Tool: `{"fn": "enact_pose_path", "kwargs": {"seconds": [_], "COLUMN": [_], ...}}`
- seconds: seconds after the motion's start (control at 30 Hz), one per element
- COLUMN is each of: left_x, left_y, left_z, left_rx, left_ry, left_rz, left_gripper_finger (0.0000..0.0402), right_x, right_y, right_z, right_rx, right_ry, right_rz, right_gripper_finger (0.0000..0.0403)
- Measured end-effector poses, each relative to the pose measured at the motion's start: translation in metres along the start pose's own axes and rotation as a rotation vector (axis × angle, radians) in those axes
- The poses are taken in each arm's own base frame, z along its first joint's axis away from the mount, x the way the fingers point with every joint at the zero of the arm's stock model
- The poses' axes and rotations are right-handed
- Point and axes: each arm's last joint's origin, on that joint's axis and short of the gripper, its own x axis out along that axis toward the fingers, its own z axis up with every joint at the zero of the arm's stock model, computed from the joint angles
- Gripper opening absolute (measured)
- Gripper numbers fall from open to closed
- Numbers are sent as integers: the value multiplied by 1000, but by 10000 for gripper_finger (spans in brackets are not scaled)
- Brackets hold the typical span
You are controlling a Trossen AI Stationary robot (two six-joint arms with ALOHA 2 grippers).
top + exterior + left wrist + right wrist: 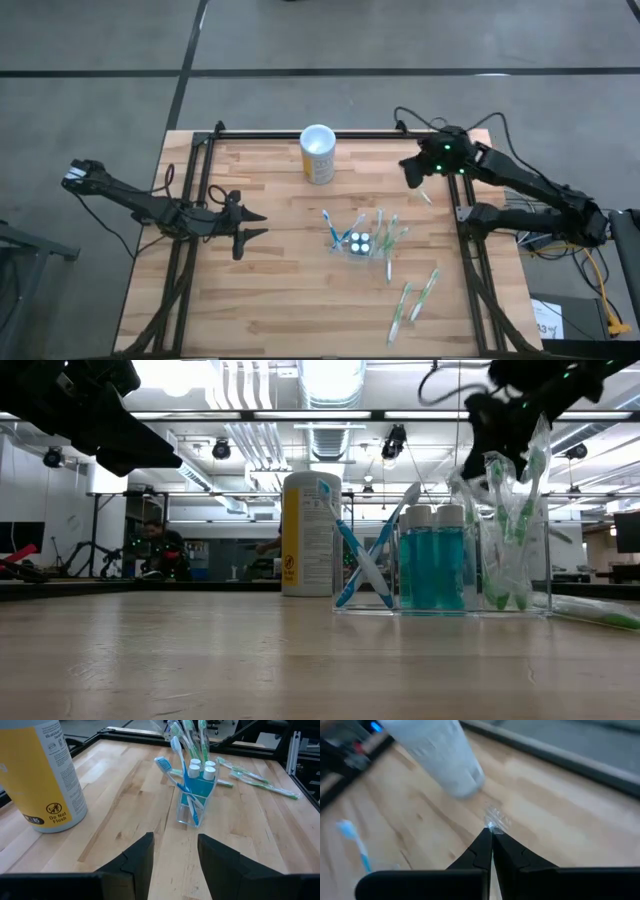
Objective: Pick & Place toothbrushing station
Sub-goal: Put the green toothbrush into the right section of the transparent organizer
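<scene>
The toothbrushing station (362, 243) is a small clear holder standing on its base at mid-table. It carries blue and green toothbrushes and four white-capped bottles of blue liquid (432, 560), and shows in the left wrist view (195, 802) too. My left gripper (255, 228) hovers open at the table's left, pointing toward the station (175, 840), well short of it. My right gripper (410, 172) is shut, raised above the table's far right, behind the station (490, 420). A small clear crinkled scrap (495, 817) shows right at its fingertips. My right gripper's shut fingertips (485, 837) end at the clear crinkled scrap. They hold it above the wood.
A yellow canister with a white rim (318, 153) stands upright at the far middle of the table (40, 775). Loose green toothbrushes (415, 298) lie near the right front. A small pale item (425, 197) hangs from the right gripper. Black frame rails (190, 250) run along both side edges.
</scene>
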Motion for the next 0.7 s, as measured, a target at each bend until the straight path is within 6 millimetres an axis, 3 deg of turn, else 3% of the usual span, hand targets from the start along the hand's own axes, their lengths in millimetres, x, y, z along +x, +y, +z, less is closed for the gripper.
{"fn": "enact_pose_path", "kwargs": {"seconds": [0.37,0.7], "left_x": [0,0], "left_y": [0,0], "left_z": [0,0], "left_rx": [0,0], "left_ry": [0,0], "left_rz": [0,0], "left_gripper_finger": [157,157], "right_x": [-64,-81], "right_y": [23,39], "right_z": [6,-7], "right_rx": [-124,-219], "right_ry": [-350,-447], "right_rz": [288,543], "right_gripper_finger": [8,8]}}
